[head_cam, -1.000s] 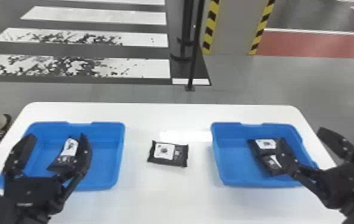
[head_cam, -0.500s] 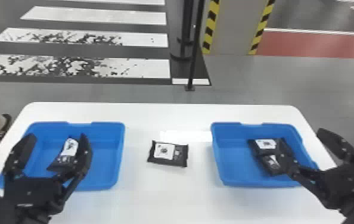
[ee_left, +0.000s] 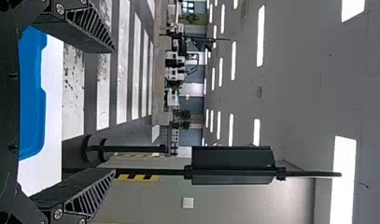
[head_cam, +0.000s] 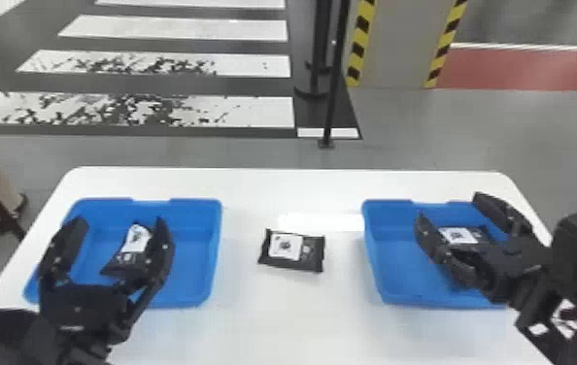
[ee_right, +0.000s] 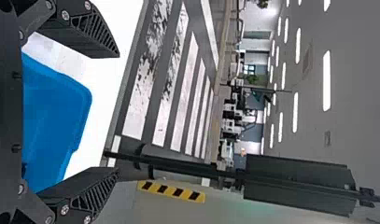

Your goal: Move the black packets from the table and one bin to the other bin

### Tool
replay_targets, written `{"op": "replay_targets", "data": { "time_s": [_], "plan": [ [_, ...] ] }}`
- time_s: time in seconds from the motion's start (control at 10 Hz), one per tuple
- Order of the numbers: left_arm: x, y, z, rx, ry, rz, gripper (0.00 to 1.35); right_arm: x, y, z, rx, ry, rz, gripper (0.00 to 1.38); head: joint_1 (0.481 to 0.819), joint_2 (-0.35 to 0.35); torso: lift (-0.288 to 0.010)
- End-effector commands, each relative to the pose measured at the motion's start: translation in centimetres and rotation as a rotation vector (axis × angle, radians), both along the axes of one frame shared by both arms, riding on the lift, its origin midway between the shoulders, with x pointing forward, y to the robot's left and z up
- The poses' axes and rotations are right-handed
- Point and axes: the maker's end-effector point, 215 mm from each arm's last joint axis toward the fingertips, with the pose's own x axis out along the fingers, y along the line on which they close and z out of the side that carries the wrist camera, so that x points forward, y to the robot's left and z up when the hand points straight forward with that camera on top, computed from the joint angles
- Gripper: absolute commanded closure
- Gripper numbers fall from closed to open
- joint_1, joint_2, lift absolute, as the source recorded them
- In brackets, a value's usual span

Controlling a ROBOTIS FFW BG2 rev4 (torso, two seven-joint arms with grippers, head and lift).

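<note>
Hovering wide-fingered over the right blue bin (head_cam: 399, 281), the right gripper (head_cam: 448, 207) is likely heading left to the black packet on the table. A white-labelled packet (head_cam: 290, 250) is lying between bins; the left gripper (head_cam: 119, 221), also spread, is overhanging the left blue bin (head_cam: 193, 257).

Head view high — forward, down; wrist views nearer — roomward; striped floor (head_cam: 253, 111) shared
</note>
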Motion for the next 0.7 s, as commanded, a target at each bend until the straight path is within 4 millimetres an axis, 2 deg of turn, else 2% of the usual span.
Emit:
{"op": "replay_targets", "data": {
  "time_s": [0.0,0.2,0.3,0.4,0.6],
  "plan": [
    [0.1,-0.1,0.0,-0.001,-0.001,-0.002,0.12,2.9,2.2,-2.1,0.018,0.048,0.058,0.16,0.695,-0.023,-0.11],
    [0.2,-0.4,0.1,0.003,-0.003,-0.006,0.12,5.6,5.7,-3.8,0.019,0.094,0.156,0.15,0.695,0.02,-0.11],
    [0.2,-0.4,0.1,0.002,0.0,-0.005,0.12,6.3,7.4,-4.5,0.015,0.111,0.195,0.14,0.695,0.039,-0.11],
    [0.2,-0.4,0.1,0.002,0.0,-0.005,0.12,6.8,9.0,-5.6,0.015,0.135,0.226,0.12,0.695,0.049,-0.11],
    [0.2,-0.8,-0.3,0.003,0.007,-0.016,0.12,7.1,13.8,-8.8,0.03,0.213,0.333,0.08,0.695,0.09,-0.11]
  ]
}}
